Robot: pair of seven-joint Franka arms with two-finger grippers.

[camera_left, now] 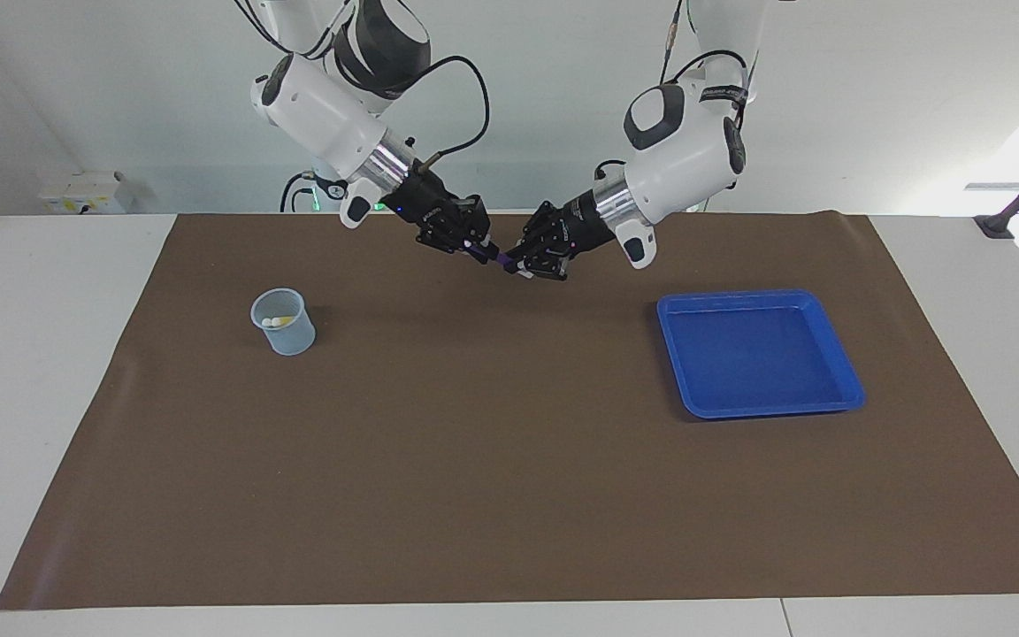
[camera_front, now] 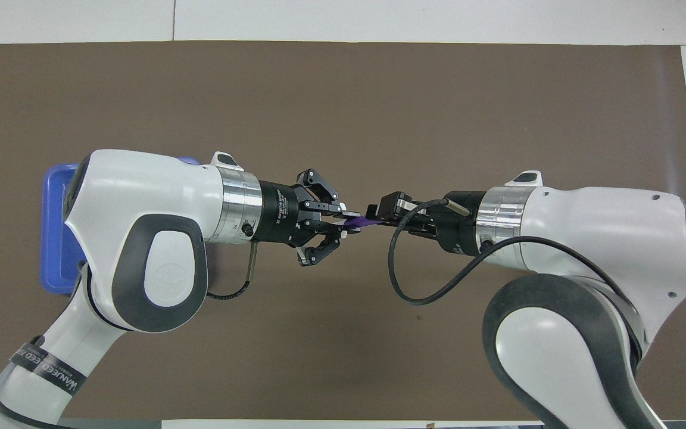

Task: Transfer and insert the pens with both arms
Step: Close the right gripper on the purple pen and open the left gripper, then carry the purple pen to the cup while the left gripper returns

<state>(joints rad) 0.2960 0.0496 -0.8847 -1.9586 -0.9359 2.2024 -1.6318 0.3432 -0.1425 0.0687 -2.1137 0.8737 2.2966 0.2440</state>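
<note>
Purple pen (camera_front: 362, 223) mostly hidden inside both closed jaws.

Pale wall (camera_left: 545, 106), white table (camera_left: 32, 372) (brown mat (camera_left: 509, 460) on top), bright daylight.

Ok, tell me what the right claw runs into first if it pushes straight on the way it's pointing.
Most likely the left claw. The right claw points down along the purple pen straight at it, and both are shut on that pen over the brown mat. Depth is hard to judge, but nothing else shows between them.
</note>
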